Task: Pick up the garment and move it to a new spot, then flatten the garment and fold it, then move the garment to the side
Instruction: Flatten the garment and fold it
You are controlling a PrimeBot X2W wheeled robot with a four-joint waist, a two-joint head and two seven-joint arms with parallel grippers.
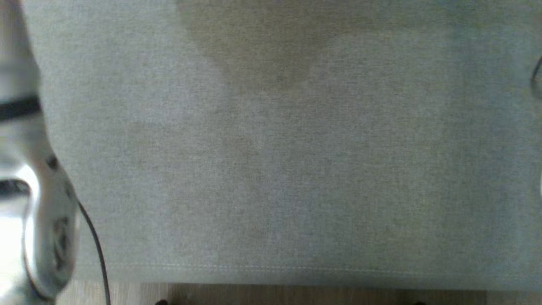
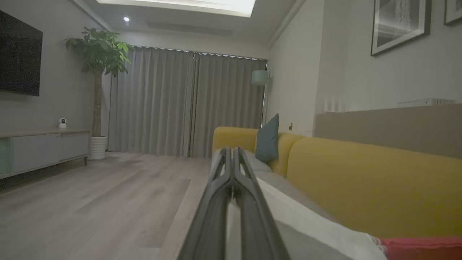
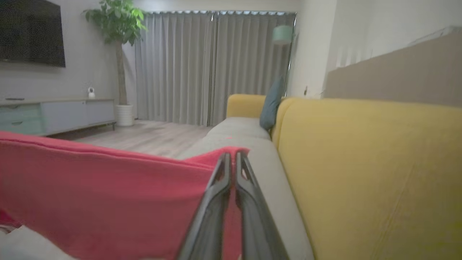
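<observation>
The right tool (image 3: 234, 154) is pinched shut on the top edge of the red garment (image 3: 108, 191), which is held up over the near end of the sofa (image 3: 361, 162) seat. The left tool (image 2: 232, 150), fingers pressed together, holds the garment's white sleeve (image 2: 306, 224) along the sofa's front edge. Off that edge, wood floor (image 2: 90, 202) runs open to the curtains (image 2: 187, 108).

— How is the left gripper (image 2: 231, 151) standing?
— Its fingers are pressing together, pointing along the sofa (image 2: 361, 180); the pale left forearm (image 1: 42, 203) is hanging over the sofa's seat.
— And the right gripper (image 3: 232, 155)?
— It is pinching the red garment (image 3: 108, 187) above that seat, jaws closed.
</observation>
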